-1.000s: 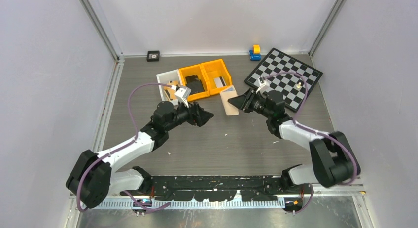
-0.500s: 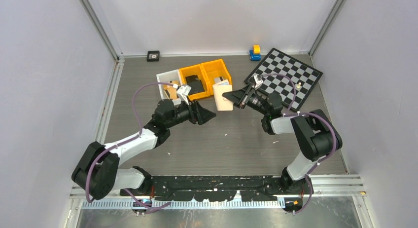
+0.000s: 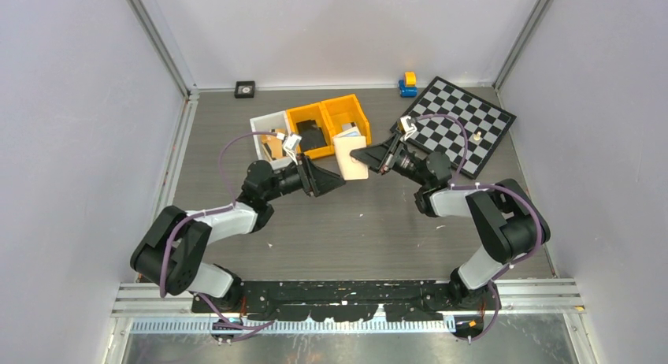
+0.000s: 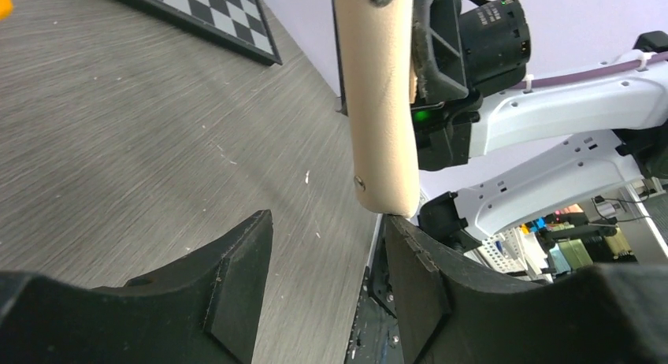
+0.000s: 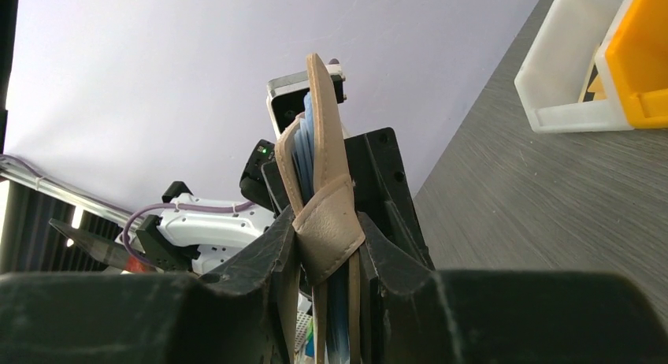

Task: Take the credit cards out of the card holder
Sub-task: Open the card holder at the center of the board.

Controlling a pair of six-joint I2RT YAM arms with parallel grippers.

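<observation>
The beige card holder (image 3: 351,156) hangs above the table centre, held edge-on by my right gripper (image 3: 364,156), which is shut on it. In the right wrist view the card holder (image 5: 323,198) stands between the jaws with its strap across them, and bluish card edges (image 5: 306,147) show inside it. My left gripper (image 3: 337,180) is open just left of the holder. In the left wrist view the card holder's (image 4: 384,104) lower end hangs right at the tip of the right-hand finger (image 4: 410,261), and nothing is between the jaws.
Two orange bins (image 3: 324,126) and a white bin (image 3: 264,135) with small items stand behind the holder. A chessboard (image 3: 457,120) lies at the back right, with a blue and yellow toy (image 3: 407,83) beside it. A small black square (image 3: 245,88) sits at the back wall.
My right gripper has carried the card holder leftward towards the left gripper. My left gripper has stayed roughly in place and now sits close under the holder's edge.
</observation>
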